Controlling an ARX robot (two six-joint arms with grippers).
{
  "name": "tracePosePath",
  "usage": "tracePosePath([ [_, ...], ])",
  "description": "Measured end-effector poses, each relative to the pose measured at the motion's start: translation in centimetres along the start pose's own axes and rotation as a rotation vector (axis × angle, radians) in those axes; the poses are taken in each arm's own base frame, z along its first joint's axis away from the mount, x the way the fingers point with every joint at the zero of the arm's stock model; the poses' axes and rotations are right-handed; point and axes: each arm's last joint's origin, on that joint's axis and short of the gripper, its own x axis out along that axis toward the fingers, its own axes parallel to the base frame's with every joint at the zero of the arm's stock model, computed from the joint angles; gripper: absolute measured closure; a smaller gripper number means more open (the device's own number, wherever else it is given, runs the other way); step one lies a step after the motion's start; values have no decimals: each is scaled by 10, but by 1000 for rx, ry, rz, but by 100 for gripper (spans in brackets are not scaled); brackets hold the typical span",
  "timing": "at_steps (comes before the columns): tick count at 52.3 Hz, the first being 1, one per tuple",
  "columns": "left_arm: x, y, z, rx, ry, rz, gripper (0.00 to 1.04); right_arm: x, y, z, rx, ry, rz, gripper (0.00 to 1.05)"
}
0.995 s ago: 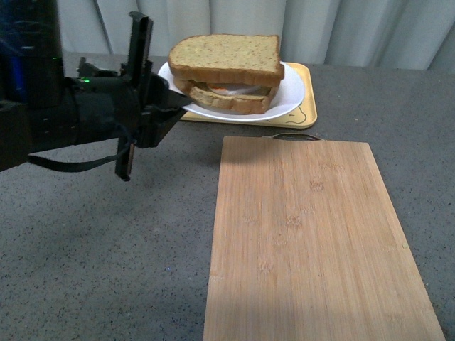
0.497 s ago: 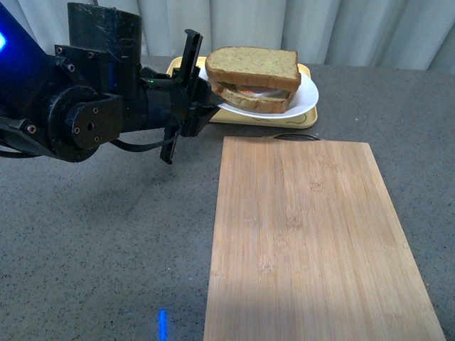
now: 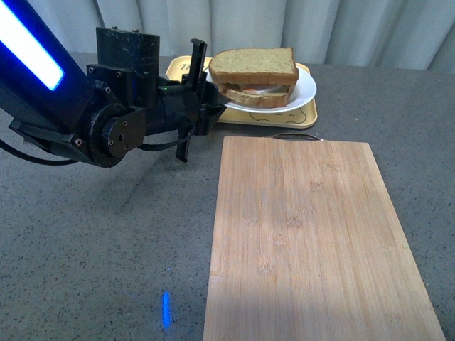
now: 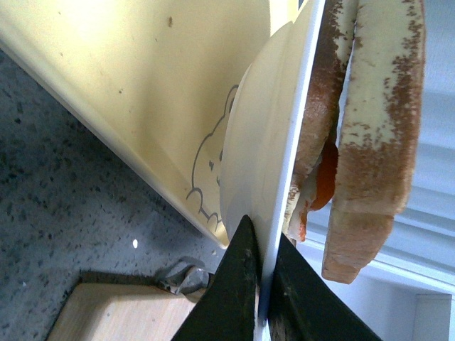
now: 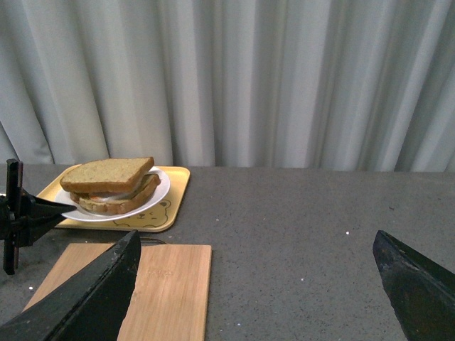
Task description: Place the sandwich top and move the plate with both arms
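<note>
The white plate (image 3: 302, 91) is held over the yellow bear tray (image 3: 307, 116) at the back of the table. On it lies a sandwich with the brown speckled sandwich top (image 3: 253, 65) over a filling and a lower slice. My left gripper (image 3: 207, 99) is shut on the plate's left rim; in the left wrist view its fingers (image 4: 238, 284) pinch the rim (image 4: 295, 153). My right gripper (image 5: 256, 273) is open and empty, off to the right, out of the front view. The plate (image 5: 158, 192) and the top slice (image 5: 106, 174) also show in the right wrist view.
A long bamboo cutting board (image 3: 309, 241) lies in front of the tray, with a metal handle (image 3: 297, 136) at its far end. Grey speckled tabletop (image 3: 92, 241) surrounds it. White curtains (image 5: 284, 78) hang behind the table.
My left arm has swung right and away from me, carrying the plate and sandwich with it over the tray. The plate now sits lower and further back.
</note>
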Motion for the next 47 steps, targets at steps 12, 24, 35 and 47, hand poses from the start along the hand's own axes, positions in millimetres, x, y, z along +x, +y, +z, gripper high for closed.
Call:
tracePosePath([
  [12,6,5,3,-6,-16,-1,101,0,0,0,0,0,0,9],
  [24,2,7,8,2,-16,6,61,0,0,0,0,0,0,9],
  [35,-25,2,12,18,-30,25,22,0,0,0,0,0,0,9],
  [47,-73,-13,7,241,-202,74,12,0,0,0,0,0,0,9],
])
